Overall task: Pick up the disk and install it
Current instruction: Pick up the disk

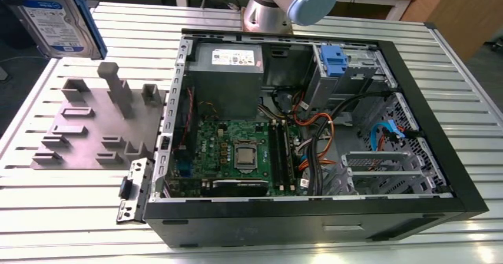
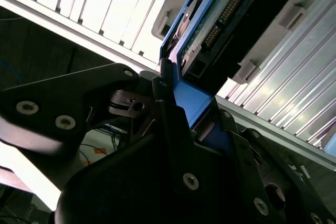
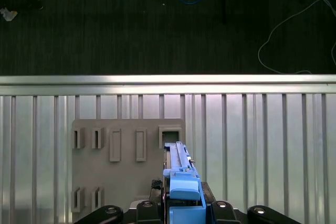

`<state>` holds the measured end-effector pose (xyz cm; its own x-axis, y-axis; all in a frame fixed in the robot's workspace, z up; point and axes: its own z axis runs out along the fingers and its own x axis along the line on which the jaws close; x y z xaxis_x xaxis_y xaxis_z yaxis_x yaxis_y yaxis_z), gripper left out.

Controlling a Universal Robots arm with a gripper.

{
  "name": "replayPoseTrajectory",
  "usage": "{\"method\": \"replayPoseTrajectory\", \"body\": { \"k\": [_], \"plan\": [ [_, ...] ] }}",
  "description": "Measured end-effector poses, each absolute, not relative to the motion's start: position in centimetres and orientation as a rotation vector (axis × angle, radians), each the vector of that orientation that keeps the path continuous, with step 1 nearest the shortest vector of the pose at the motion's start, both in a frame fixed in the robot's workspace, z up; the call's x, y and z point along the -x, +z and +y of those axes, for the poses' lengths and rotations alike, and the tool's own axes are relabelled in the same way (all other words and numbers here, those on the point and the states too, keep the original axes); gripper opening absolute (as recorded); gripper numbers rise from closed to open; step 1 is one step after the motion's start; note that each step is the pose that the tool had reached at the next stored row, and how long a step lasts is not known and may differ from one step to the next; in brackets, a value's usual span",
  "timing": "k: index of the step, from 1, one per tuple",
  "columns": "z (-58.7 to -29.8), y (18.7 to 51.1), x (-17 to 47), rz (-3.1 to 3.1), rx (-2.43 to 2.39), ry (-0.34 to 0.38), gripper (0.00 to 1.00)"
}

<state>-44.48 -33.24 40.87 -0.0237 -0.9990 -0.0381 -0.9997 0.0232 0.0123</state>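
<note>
1. Between the jaws of the claw (image 3: 184, 207) sits the disk (image 3: 178, 166), gripped by the blue carrier frame (image 2: 191, 103) at its end. The jaws stand close together, clamped on that frame from both sides.
2. Below the claw the disk hangs edge-on and upright. It is lifted clear of the grey fixture plate (image 3: 126, 177) directly beneath it and of the slatted tabletop (image 3: 262, 145).
3. Off to one side of the claw, and well apart from the raised disk, lies the open computer case (image 1: 314, 223), as the exterior view shows.
4. The step in hand looks like carrying the lifted disk across to the case. To do it well, the grip should hold firm, because the claw holds only the plastic frame, which could flex or slip.
5. The disk should be kept upright and high enough to pass over the tall posts (image 1: 118, 90) standing on the fixture plate.
6. Inside the case, loose cables (image 1: 314, 125) crowd the space beside the drive cage with its blue latch (image 1: 333, 60). A slow, square approach seems wise so that the frame does not snag.
</note>
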Motion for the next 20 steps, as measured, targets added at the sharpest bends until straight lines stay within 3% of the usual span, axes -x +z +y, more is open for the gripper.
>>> {"method": "replayPoseTrajectory", "body": {
  "k": [20],
  "plan": [
    [-33.24, 41.36, 44.48, 2.234, 2.182, 0.055, 0.37]
  ]
}}
